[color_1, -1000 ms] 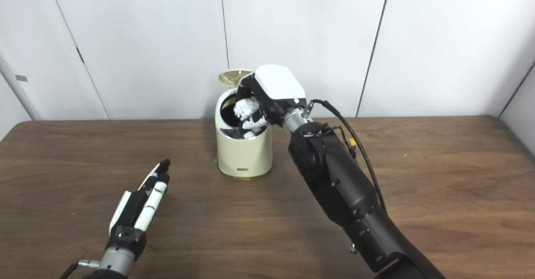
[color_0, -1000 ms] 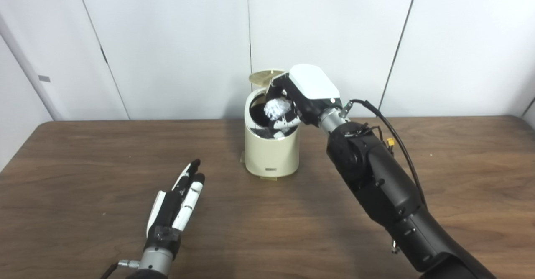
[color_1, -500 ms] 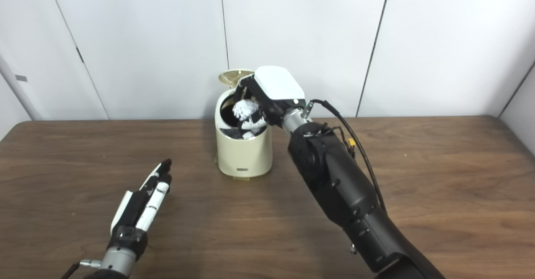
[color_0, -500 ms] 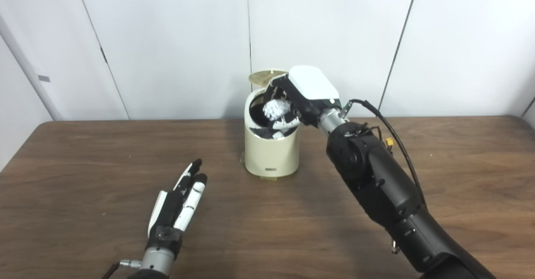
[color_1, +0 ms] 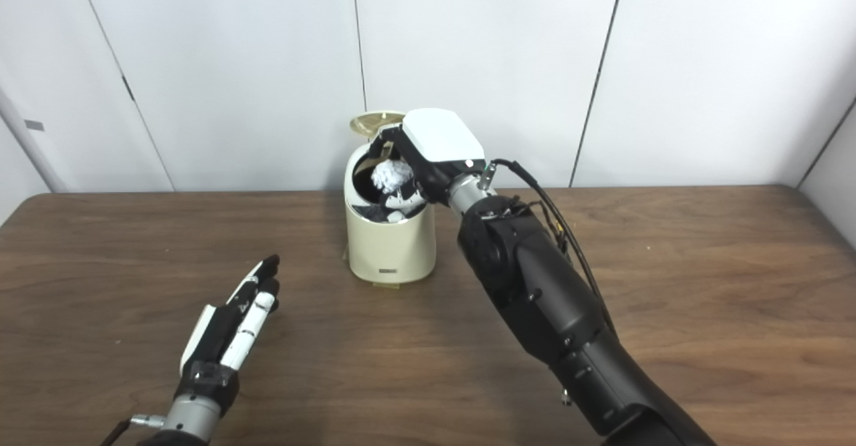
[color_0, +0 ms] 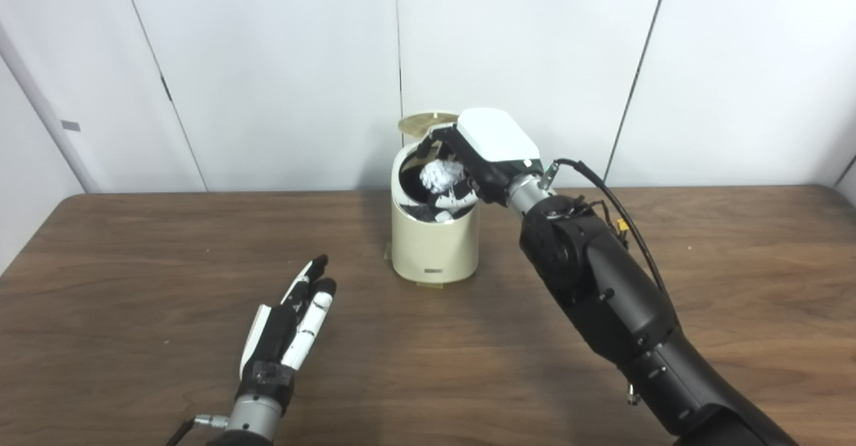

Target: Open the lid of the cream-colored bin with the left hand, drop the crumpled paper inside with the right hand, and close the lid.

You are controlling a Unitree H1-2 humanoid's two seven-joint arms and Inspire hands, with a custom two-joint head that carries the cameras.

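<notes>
The crumpled paper (color_0: 439, 174) sits in the grasp of the right hand (color_0: 483, 152), directly over the dark mouth of the cream-colored bin (color_0: 433, 242) at the far middle of the table (color_0: 134, 265) — not yet let go, by the look of it. The lid (color_0: 421, 122) stands tipped up behind the opening, at the bin's far edge. Nearer and to the left, the left hand (color_0: 287, 325) hovers low over the wood, well apart from the bin, fingers straight and loosely spread, holding nothing. The risk, as I judge it, is that the right hand's fingers lie so close to the rim and raised lid that withdrawing could nudge the light bin or knock the lid down early — or the paper could snag on a finger and drop outside. A small dark label (color_0: 433, 271) shows low on the bin's front, too small to read.
</notes>
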